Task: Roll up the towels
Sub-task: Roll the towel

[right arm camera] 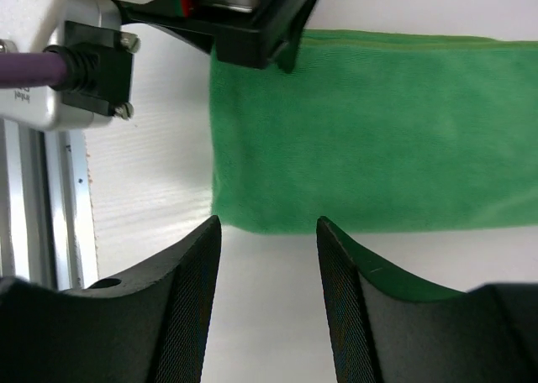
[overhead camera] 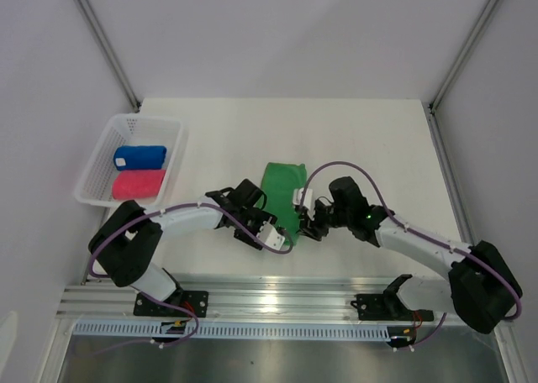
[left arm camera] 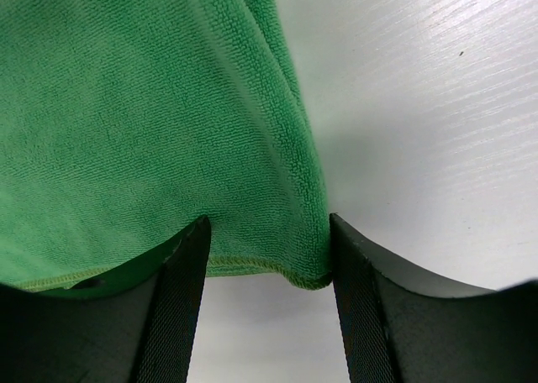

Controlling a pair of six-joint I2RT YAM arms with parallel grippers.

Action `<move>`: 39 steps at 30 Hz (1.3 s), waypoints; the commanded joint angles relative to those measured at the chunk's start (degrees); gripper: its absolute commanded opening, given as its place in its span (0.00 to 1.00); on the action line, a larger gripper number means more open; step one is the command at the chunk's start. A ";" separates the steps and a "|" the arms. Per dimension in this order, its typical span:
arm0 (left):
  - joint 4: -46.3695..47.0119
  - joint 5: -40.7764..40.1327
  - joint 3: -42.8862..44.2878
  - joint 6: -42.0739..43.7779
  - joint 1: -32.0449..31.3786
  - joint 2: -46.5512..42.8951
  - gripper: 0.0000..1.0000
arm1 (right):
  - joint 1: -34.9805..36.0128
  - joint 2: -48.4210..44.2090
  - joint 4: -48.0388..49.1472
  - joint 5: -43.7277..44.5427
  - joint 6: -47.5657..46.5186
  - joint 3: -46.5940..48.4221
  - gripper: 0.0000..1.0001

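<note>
Three towels: two rolled in the basket [overhead camera: 126,123], green towel [overhead camera: 280,181] flat at centre.
Top: blue towel [overhead camera: 139,156] and pink towel [overhead camera: 139,184] at 10 o'clock; both claws at the green strip's 6 o'clock end. Left wrist: left gripper [left arm camera: 267,223] spread wide, towel corner between fingers, unpinched. Right wrist: right gripper [right arm camera: 269,223] parted, empty, towel edge at 12.

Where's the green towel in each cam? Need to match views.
Top external: green towel mid-table.
Left wrist: towel fills the upper left, its corner between the left fingers.
Right wrist: towel is a band across the upper right, just above the right fingers.
Shared landmark: white table at the towel's near end.
</note>
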 commanded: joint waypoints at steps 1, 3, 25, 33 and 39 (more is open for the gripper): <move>-4.62 -1.92 -2.08 4.33 -1.14 2.87 0.61 | -2.59 -5.42 -9.88 -0.47 -4.72 3.27 0.53; -5.32 -2.36 -1.73 4.60 -1.40 3.31 0.61 | -4.87 -7.97 -12.34 0.32 -4.82 3.28 0.53; -23.85 7.55 18.47 -13.50 3.76 11.21 0.01 | -12.52 -13.69 -6.21 -1.43 -5.78 0.12 0.52; -31.96 15.21 29.38 -17.11 8.79 15.35 0.01 | -7.87 -10.44 -6.03 -2.14 -20.61 -0.85 0.53; -37.23 18.63 34.39 -18.52 10.72 17.90 0.00 | 0.89 -8.34 -2.25 4.42 -28.18 -2.35 0.54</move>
